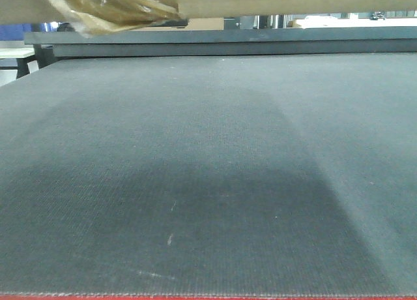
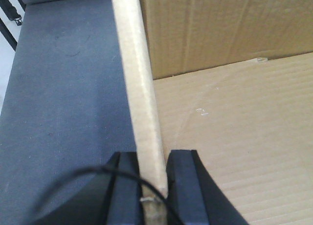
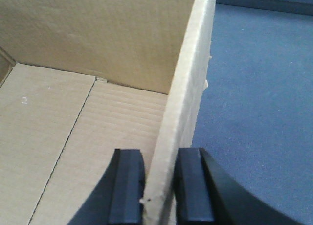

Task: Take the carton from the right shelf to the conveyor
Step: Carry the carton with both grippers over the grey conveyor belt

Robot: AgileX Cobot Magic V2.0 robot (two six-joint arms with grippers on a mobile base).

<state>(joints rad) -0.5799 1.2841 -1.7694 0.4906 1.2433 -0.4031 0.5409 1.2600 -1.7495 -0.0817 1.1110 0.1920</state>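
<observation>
The carton is an open brown cardboard box, held above the dark grey conveyor belt; only its underside shows at the top of the front view. My left gripper is shut on the carton's left wall, one finger outside, one inside over the carton floor. My right gripper is shut on the carton's right wall, with the carton floor to its left. The belt shows beside both walls.
Crumpled clear tape or plastic hangs from the carton's underside at the upper left. A dark frame rail runs along the belt's far edge. A red strip marks the near edge. A shadow lies on the belt.
</observation>
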